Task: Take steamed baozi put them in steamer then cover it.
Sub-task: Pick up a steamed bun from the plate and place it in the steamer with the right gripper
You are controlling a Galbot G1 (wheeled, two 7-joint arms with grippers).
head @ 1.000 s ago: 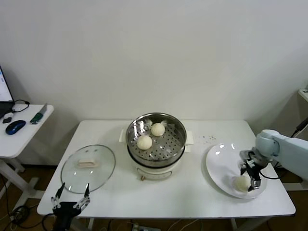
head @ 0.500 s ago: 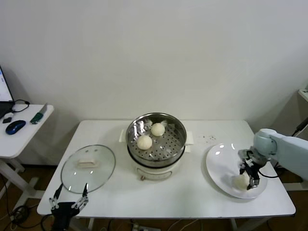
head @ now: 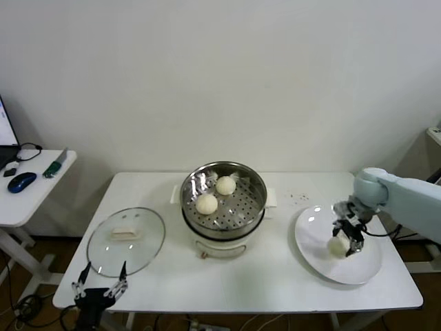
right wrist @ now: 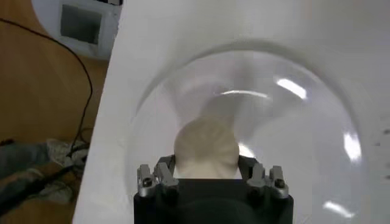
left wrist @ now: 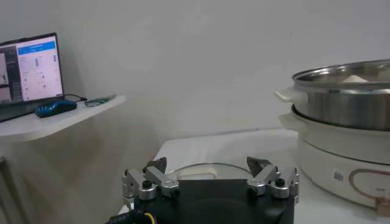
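Observation:
The steamer [head: 223, 181] stands mid-table on its white pot base, and two baozi [head: 207, 203] [head: 226, 185] lie on its perforated floor. A third cream baozi [head: 338, 245] [right wrist: 206, 150] hangs just above the white plate [head: 317, 254], with my right gripper [head: 344, 243] [right wrist: 206, 165] shut on its sides. The cover [head: 127, 240], clear glass with a cream handle, lies flat at the table's front left. My left gripper [head: 102, 289] [left wrist: 210, 169] waits open above the table's front edge, near the cover, with nothing in it.
A side table [head: 41, 185] at the left carries a blue mouse [head: 22, 181] and a green-handled tool [head: 54, 165]. A laptop screen [left wrist: 30, 66] shows in the left wrist view. The floor and cables lie beyond the plate's table edge.
My right gripper closed on the baozi and carried it up and leftwards over the plate, toward the steamer. The left arm stayed put.

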